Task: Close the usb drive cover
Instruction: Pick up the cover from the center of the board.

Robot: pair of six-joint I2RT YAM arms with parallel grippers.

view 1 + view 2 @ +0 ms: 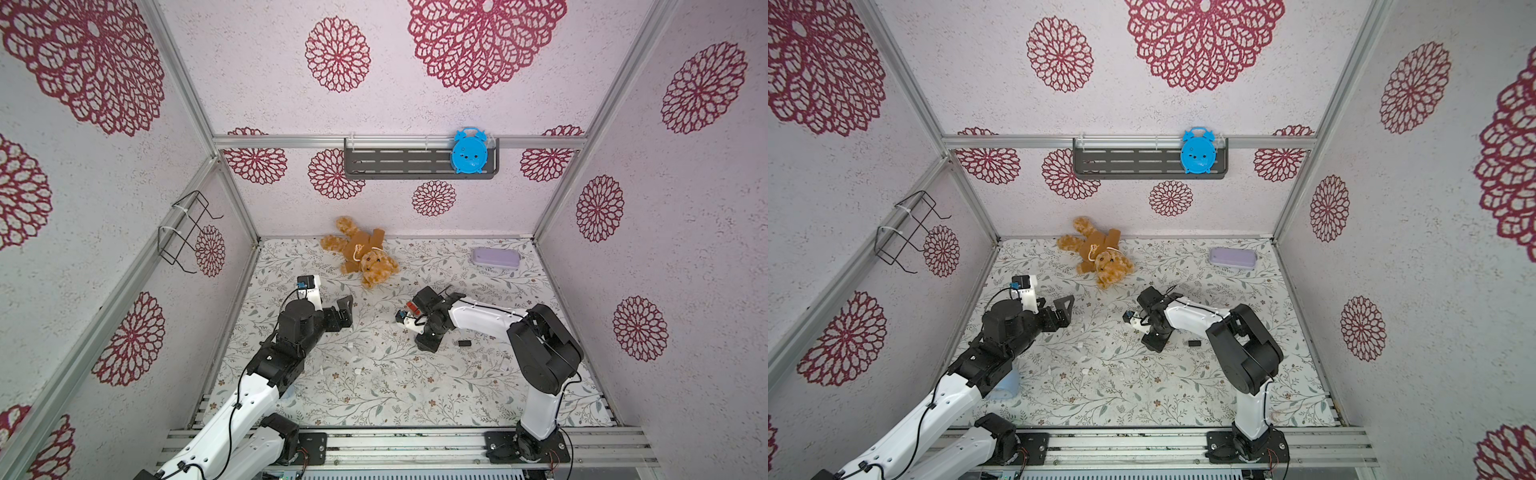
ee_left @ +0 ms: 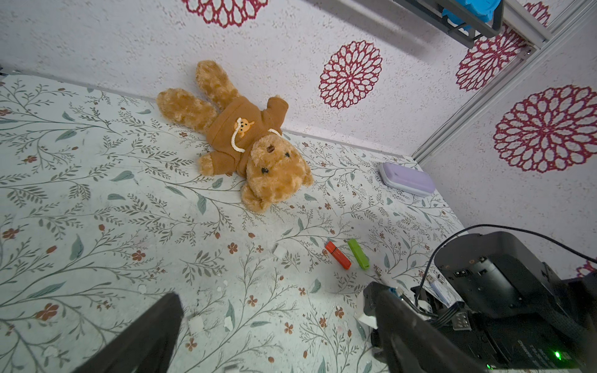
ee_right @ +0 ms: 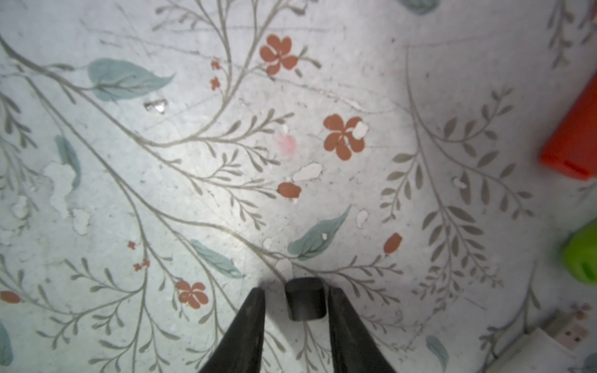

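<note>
White walls printed with red floral medallions enclose a tabletop covered in a leaf-and-flower pattern. The right gripper points down at the middle of the table, right of centre. Its claw is narrow and straddles a small black usb cap. One finger looks to be against the cap, while a gap shows at the other, so the cap is not clamped. Near it lie an orange usb drive and a green usb drive, side by side, and a white usb drive with its metal plug bare. A small black piece lies nearer, beside the right arm. The left gripper hovers over the left of the table, claw wide, holding nothing. At the far edge lie a teddy bear and a lilac case. A blue alarm clock sits on the wall shelf.
</note>
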